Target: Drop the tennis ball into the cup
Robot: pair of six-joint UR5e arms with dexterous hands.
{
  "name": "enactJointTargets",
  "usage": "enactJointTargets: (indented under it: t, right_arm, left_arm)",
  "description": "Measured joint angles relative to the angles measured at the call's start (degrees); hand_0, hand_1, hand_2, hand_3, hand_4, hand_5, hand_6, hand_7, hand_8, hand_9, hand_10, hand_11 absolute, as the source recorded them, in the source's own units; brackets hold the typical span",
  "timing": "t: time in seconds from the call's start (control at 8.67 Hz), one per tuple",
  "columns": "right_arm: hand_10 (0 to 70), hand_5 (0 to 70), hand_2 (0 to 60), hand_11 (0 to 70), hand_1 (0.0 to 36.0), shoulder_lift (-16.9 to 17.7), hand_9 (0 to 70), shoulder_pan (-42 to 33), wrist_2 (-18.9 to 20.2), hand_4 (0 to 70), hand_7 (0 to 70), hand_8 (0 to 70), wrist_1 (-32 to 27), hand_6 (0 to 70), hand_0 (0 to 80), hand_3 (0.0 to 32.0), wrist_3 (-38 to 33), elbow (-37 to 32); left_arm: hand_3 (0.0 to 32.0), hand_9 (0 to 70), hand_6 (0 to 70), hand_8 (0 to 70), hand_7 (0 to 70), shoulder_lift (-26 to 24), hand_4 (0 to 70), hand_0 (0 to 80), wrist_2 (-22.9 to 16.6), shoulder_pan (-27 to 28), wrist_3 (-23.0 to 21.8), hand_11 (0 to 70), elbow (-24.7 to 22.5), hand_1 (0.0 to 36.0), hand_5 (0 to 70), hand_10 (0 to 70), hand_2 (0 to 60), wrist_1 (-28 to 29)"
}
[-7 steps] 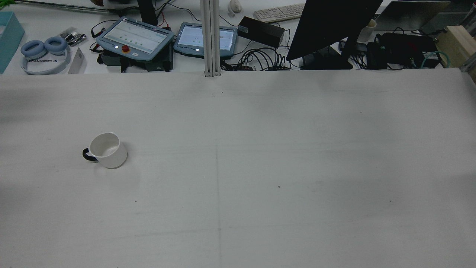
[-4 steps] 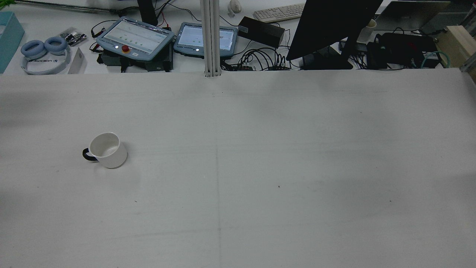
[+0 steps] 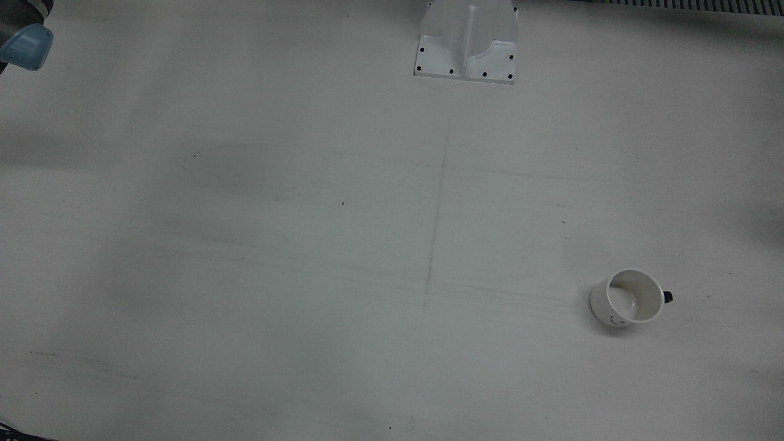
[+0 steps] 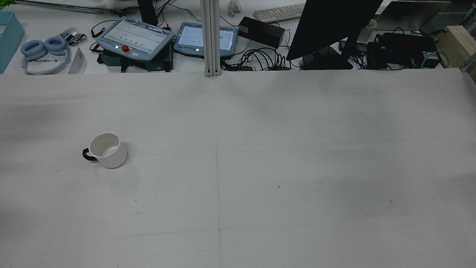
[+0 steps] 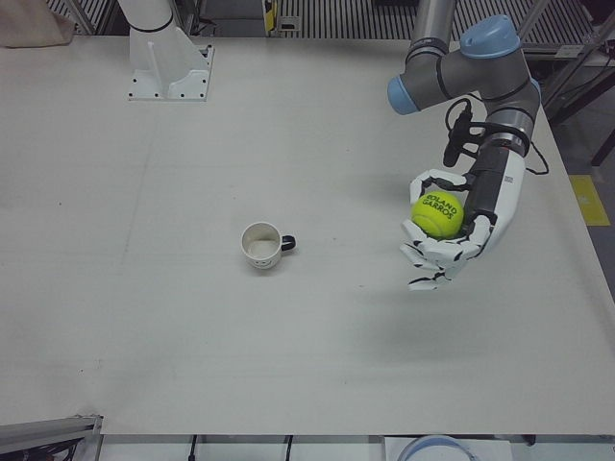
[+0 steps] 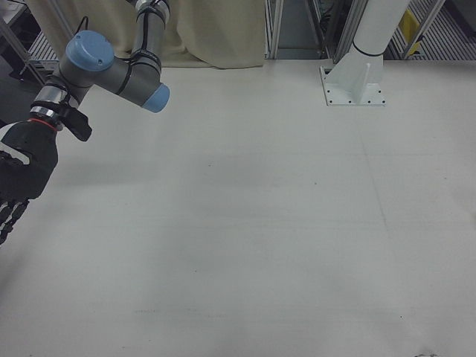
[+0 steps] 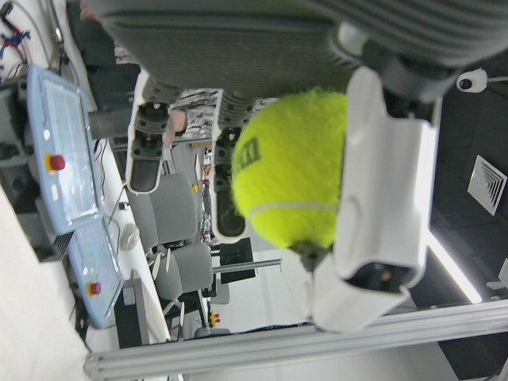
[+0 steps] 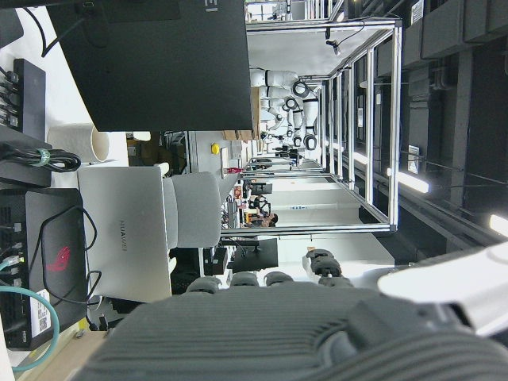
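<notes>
A white cup with a black handle stands upright on the table, its mouth open upward and nothing inside; it also shows as the cup and the cup. My left hand hovers well off to the cup's right in the left-front view. It is shut on a yellow-green tennis ball, which is cradled in the white fingers around the ball. My right hand, dark-gloved, hangs at the table's far side with its fingers stretched and nothing in it.
One arm pedestal is bolted at the table's robot side. Beyond the table's opposite edge lie teach pendants, a monitor, cables and headphones. A faint seam runs down the tabletop.
</notes>
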State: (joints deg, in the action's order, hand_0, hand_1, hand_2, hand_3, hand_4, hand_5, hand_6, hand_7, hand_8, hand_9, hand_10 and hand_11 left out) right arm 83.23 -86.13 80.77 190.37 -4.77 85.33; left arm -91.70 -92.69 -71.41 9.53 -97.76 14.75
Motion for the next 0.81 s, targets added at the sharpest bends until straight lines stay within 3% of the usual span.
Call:
enactJointTargets:
  t: [0.46, 0.69, 0.81]
  right_arm:
    - [0.0, 0.0, 0.0, 0.0, 0.0, 0.0, 0.0, 0.1, 0.0, 0.0, 0.0, 0.0, 0.0, 0.0, 0.0, 0.0, -0.1, -0.1]
    - [0.0, 0.0, 0.0, 0.0, 0.0, 0.0, 0.0, 0.1, 0.0, 0.0, 0.0, 0.0, 0.0, 0.0, 0.0, 0.0, -0.1, -0.2]
    - [0.0, 0.0, 0.0, 0.0, 0.0, 0.0, 0.0, 0.1, 0.0, 0.0, 0.0, 0.0, 0.0, 0.0, 0.0, 0.0, -0.1, -0.2]
  left_arm:
    - [29.2, 40.8, 69.1, 42.1, 70.0, -2.3, 6.9, 80.0, 0.6, 14.6, 4.9, 28.1, -0.4, 36.0, 29.4, 16.9, 60.0, 0.4]
    - [29.4, 38.8, 70.0, 42.4, 66.2, -4.5, 6.0, 80.0, 0.7, 18.4, 6.5, 28.1, 0.6, 36.0, 31.5, 16.9, 59.4, -0.5]
    - [30.4, 34.4, 69.9, 39.3, 61.0, -5.4, 4.1, 80.0, 0.7, 19.2, 6.8, 27.2, 1.7, 36.0, 29.6, 16.3, 51.1, -0.5]
